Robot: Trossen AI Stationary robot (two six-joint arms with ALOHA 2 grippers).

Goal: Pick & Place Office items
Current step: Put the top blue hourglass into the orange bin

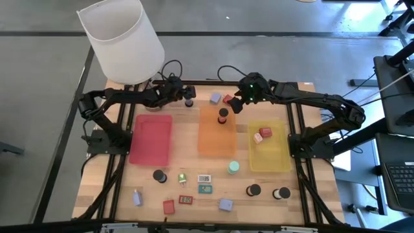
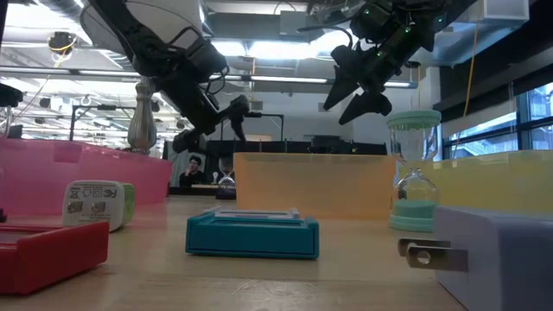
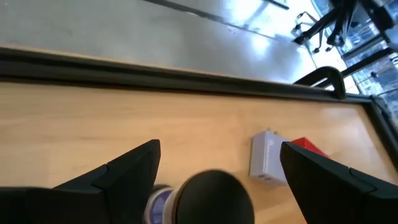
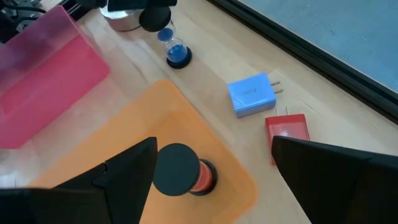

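My left gripper (image 1: 186,92) hangs open at the table's far edge. Its fingers stand on either side of the black top of a small blue-filled hourglass (image 3: 211,198) without touching it. The hourglass stands upright on the wood (image 1: 189,101). My right gripper (image 1: 237,103) hovers open above the far end of the orange tray (image 1: 217,139). A black-topped red hourglass (image 4: 181,169) stands upright in that tray, below and between its fingers. A lavender plug block (image 4: 252,94) and a red block (image 4: 287,130) lie on the table between the two grippers.
A pink tray (image 1: 151,139) lies left and a yellow tray (image 1: 272,152) right, with small red and white items in it. A big white-shaded lamp (image 1: 123,39) stands at the far left. Several small items lie along the near edge, among them a teal hourglass (image 1: 233,167).
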